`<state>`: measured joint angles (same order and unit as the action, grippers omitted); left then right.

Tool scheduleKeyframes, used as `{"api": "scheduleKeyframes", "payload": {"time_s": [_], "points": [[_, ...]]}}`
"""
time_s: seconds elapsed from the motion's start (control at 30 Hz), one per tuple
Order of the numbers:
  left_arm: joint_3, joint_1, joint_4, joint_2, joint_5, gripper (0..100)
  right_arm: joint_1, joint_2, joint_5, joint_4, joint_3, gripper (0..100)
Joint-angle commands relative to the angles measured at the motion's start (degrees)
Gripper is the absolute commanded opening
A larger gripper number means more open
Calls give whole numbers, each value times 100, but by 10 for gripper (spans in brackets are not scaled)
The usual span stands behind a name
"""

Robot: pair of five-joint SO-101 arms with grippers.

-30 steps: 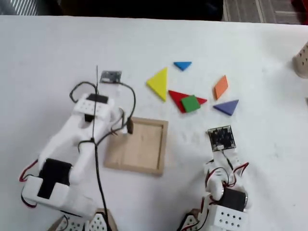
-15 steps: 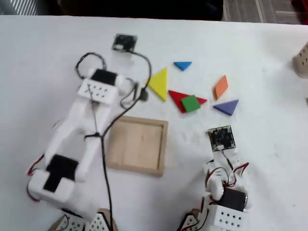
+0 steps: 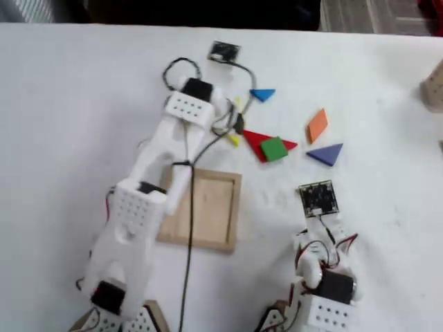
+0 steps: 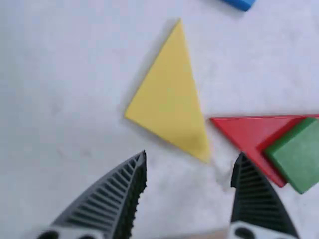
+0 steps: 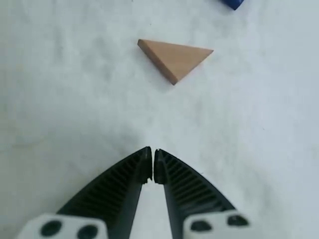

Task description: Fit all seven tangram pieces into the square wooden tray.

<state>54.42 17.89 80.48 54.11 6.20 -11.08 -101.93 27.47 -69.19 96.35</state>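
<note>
Triangle first: the yellow triangle (image 4: 172,94) lies flat on the table (image 4: 60,74), with nothing on it. My left gripper (image 4: 192,158) hangs over its nearest corner, jaws spread wide and empty, one either side of that point. Just beside that same corner is the tip of the red triangle (image 4: 249,137), with the green square (image 4: 296,157) lying partly over it. A blue piece (image 4: 239,4) sits past the yellow triangle's far tip, and the wooden tray (image 3: 234,207) is on its opposite side, back under my arm.

The piece looks thin and it tapers here, so as I see it, closing on the corner could squirt it out or just shove it along. My jaw nearest the red tip could also catch it and drag red and green askew. My right gripper (image 5: 153,152) is closed on nothing.
</note>
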Motion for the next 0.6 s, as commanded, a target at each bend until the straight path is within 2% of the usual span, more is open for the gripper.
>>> {"api": "scheduleKeyframes", "payload": {"time_s": [0.0, 0.27, 0.4, 0.57], "points": [[1890, 180, 237, 892, -79, 276, -31, -127, 53, -31, -26, 23], [4141, 189, 607, 2466, -53, 275, -31, -127, 53, -31, -26, 23], [4105, 189, 712, 2624, -88, 275, -31, -127, 62, -31, -26, 23], [4132, 171, 1371, 2167, -79, 275, -31, -127, 62, -31, -26, 24]]}}
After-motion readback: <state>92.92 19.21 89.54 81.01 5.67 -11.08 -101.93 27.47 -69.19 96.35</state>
